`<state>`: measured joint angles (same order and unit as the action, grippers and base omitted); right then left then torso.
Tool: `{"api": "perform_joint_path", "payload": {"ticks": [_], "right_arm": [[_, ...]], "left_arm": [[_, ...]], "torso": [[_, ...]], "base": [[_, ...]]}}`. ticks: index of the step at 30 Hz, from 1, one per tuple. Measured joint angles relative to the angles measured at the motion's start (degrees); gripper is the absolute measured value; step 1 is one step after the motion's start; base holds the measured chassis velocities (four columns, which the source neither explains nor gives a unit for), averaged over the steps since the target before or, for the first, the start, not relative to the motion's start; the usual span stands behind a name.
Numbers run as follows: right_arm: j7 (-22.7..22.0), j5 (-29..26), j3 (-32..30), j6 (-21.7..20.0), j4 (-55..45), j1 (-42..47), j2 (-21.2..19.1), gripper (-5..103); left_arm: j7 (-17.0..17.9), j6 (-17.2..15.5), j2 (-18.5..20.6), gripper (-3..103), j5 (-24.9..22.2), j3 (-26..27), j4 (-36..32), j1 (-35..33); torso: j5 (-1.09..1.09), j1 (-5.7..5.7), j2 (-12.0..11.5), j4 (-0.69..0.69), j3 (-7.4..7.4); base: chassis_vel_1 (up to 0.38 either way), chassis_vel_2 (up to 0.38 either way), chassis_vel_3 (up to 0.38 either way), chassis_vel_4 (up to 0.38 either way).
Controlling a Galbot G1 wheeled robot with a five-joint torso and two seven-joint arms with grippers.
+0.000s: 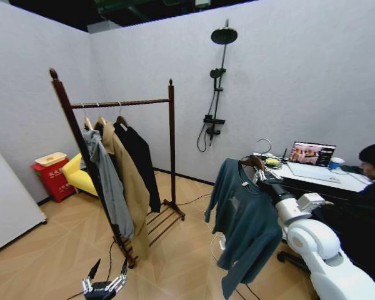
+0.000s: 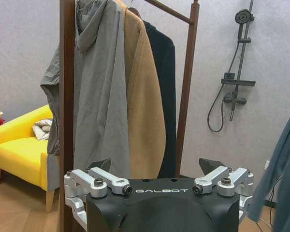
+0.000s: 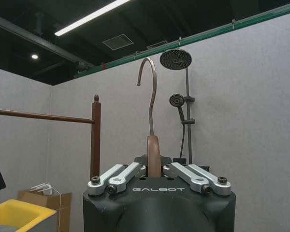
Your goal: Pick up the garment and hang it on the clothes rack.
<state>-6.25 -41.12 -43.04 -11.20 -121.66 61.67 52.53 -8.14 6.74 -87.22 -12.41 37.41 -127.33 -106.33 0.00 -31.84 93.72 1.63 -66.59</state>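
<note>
The garment [image 1: 247, 219], a dark teal sweatshirt, hangs in the air from a wooden hanger [image 3: 153, 157] with a metal hook [image 3: 148, 87]. My right gripper [image 1: 259, 172] is shut on the hanger's neck, right of the clothes rack [image 1: 122, 103]. In the right wrist view the right gripper [image 3: 153, 169] clamps the hanger, with the rack's rail [image 3: 38, 116] and a post beyond it. The rack holds a grey hooded jacket [image 1: 109, 181], a tan coat and a black coat. My left gripper [image 1: 105, 284] hangs low and open near the rack's foot; the left gripper [image 2: 155, 166] faces the rack post [image 2: 66, 96].
A yellow chair [image 1: 80, 175] and a red box [image 1: 53, 176] stand behind the rack. A white cabinet [image 1: 6, 200] is at the far left. A shower fixture [image 1: 217, 81] is on the back wall. A desk with a laptop [image 1: 311, 154] and a seated person are at the right.
</note>
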Motion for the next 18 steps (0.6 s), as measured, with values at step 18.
{"api": "perform_joint_path", "payload": {"ticks": [18], "right_arm": [[1.6, -0.9, 3.6, -0.1, 2.1, -4.0, -0.7, 9]], "left_arm": [[0.0, 0.0, 0.0, 100, 0.0, 0.0, 0.0, 0.0]], "torso": [[-0.01, -0.02, 0.0, -0.02, -0.01]], "base": [[-0.178, 0.171, 0.171, -0.173]]}}
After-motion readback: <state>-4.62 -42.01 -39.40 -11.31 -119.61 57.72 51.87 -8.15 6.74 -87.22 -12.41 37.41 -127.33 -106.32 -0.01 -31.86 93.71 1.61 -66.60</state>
